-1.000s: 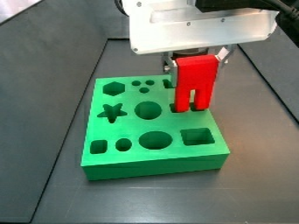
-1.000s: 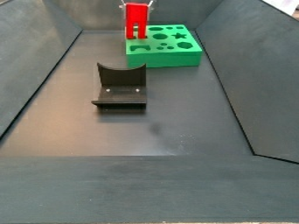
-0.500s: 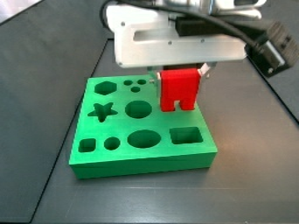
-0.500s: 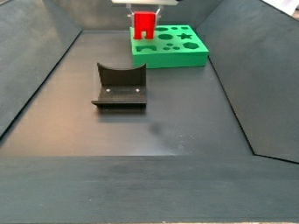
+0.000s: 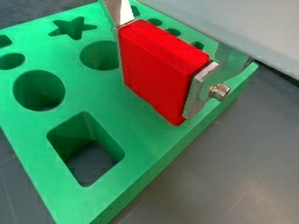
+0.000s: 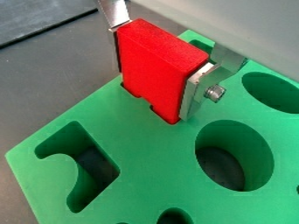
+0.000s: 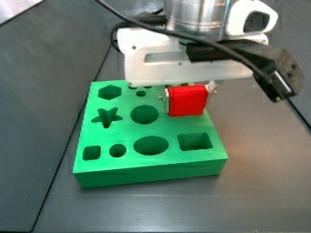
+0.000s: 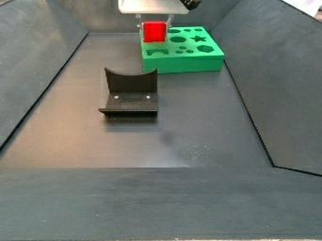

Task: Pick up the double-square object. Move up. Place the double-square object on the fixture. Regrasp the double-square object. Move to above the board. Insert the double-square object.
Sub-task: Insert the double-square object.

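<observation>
On the dark floor, gripper (image 7: 187,87) fingers (image 5: 212,84) pinch the double-square object (image 7: 186,100) into the board (image 7: 145,150).

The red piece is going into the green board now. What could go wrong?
The pincer grips the double-square object, whose lower end is already down at the board. Two risks:
1. If the piece is slightly off its hole, it could jam on the rim instead of sliding in.
2. The board looks unclamped in a side view, so a sideways push might shift it.
</observation>
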